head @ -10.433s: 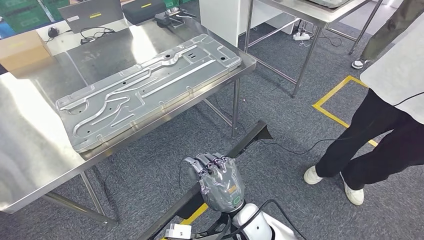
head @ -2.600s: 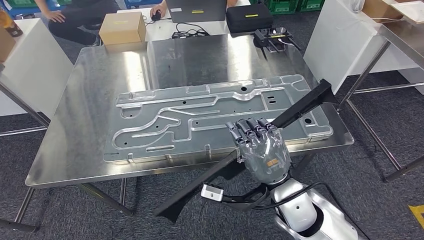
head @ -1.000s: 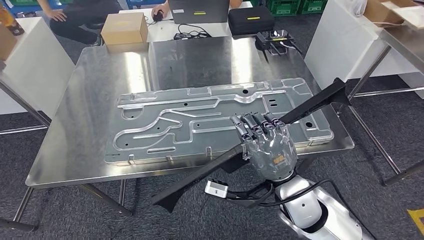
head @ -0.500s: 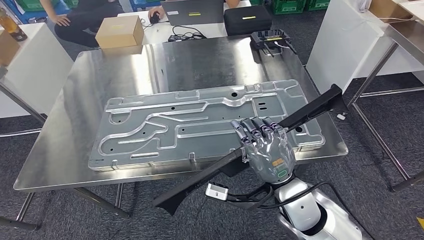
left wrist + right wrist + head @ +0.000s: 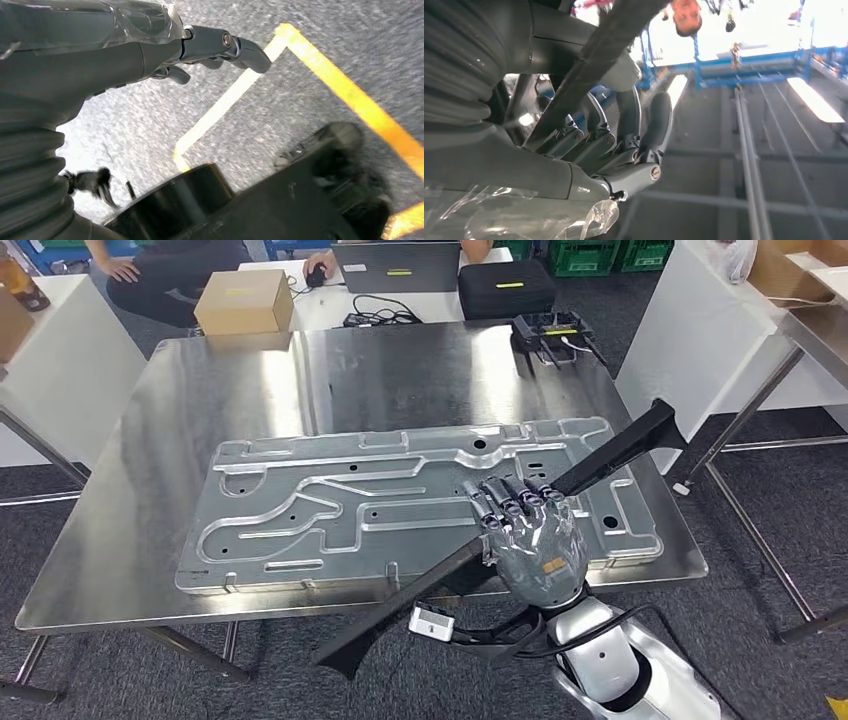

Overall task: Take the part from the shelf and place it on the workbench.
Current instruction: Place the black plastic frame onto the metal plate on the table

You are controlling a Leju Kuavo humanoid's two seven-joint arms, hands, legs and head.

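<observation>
My right hand [image 5: 530, 542] grips a long black bar-shaped part [image 5: 617, 449] near its middle. The part lies slanted, its far end out past the right edge of the steel workbench [image 5: 150, 530] and its near end [image 5: 350, 648] below the table's front edge. The hand hovers at that front edge, over the near rim of a large stamped metal plate [image 5: 400, 502]. In the right wrist view the fingers [image 5: 624, 135] wrap around the black part [image 5: 594, 60]. My left hand [image 5: 125, 45] hangs over the carpet with its fingers [image 5: 225, 42] extended and nothing in them.
A cardboard box [image 5: 243, 300], a laptop [image 5: 398, 265], a black case [image 5: 505, 285] and a black device [image 5: 553, 325] sit at the back. People sit behind the table [image 5: 150, 265]. A white cabinet [image 5: 690, 330] stands right. Yellow tape [image 5: 340, 85] marks the floor.
The view swung from the side of the workbench to facing it, then shifted slightly. My right hand keeps hold of the black part, whose far end now reaches past the table's right edge.
</observation>
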